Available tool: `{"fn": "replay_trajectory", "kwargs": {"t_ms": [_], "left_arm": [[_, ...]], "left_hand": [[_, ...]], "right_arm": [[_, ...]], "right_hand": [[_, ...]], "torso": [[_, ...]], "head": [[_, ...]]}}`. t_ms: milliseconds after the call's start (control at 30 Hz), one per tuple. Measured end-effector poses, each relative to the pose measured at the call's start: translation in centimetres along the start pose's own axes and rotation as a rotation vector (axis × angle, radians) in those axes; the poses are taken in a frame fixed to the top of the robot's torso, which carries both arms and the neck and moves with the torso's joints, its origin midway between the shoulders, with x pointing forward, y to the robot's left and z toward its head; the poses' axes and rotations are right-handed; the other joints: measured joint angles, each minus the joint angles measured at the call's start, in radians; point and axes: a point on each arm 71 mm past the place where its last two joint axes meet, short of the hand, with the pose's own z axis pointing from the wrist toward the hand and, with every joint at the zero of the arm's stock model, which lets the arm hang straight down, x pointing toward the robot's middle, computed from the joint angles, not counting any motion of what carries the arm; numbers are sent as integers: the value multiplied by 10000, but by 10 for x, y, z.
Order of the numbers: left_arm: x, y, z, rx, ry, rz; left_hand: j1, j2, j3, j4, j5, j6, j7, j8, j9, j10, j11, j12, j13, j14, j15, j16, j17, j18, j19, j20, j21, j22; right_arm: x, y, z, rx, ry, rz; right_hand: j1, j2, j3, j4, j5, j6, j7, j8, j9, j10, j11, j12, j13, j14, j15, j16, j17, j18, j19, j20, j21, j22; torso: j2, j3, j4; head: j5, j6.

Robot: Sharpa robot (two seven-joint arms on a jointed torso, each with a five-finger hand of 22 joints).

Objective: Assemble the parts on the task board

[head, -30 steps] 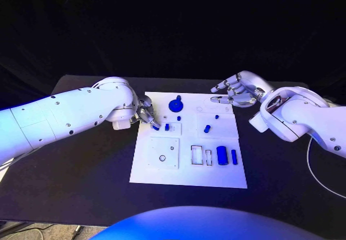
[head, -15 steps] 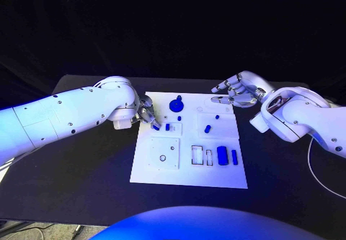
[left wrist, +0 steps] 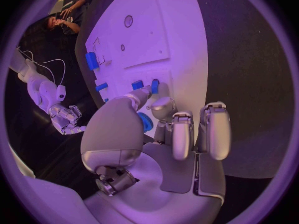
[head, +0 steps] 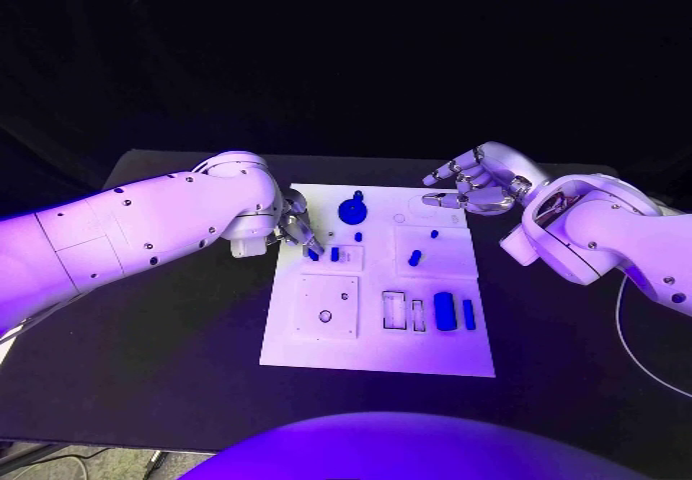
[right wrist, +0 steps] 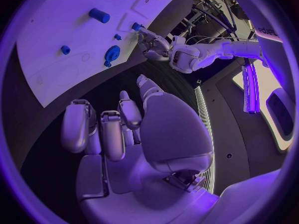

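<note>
Black table (head: pixel 173 330); white task board (head: pixel 378 350) flat at centre.

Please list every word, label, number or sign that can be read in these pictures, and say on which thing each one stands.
Right wrist view: the robot's own body, by the left arm, bears pale letters, cut off and too blurred to read for certain.
Task board: outlines and recesses, no readable text in any view.
Blue parts: no markings visible.
Arms, left hand and right hand: no readable labels.
</note>
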Motion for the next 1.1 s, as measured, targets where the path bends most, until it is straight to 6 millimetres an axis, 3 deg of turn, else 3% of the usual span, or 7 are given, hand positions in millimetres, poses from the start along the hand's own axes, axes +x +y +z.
{"fn": "replay_trajectory", "kwargs": {"t_ms": [633, 1100], "left_arm": [[3, -2, 3, -114, 135, 130], [1, 0, 5, -180, 178, 116]], "left_hand": [[-520, 23, -623, 309, 1, 319, -178, -28, -21, 20, -21, 111, 37, 0, 0, 0, -1, 0, 38, -38, 150, 8], [-960, 13, -1446, 654, -33, 317, -105, -82, -34, 19, -20, 40, -12, 0, 0, 0, -2, 0, 37, -37, 197, 7]], "right_arm": [[0, 0, 0, -9, -3, 11], [0, 0, 0, -8, -13, 15]], "right_hand": [[0, 0, 0, 0, 0, 0, 0, 0, 0, 0, 0, 0, -1, 0, 0, 0, -1, 0, 0, 0, 0, -42], [0, 0, 0, 0, 0, 0, 0, 0, -1, 0, 0, 0, -1, 0, 0, 0, 6, -1, -37, -37, 0, -41]], "torso": [[-2, 4, 6], [-6, -2, 0]], "head": [[-28, 0], [-40, 0]]}}
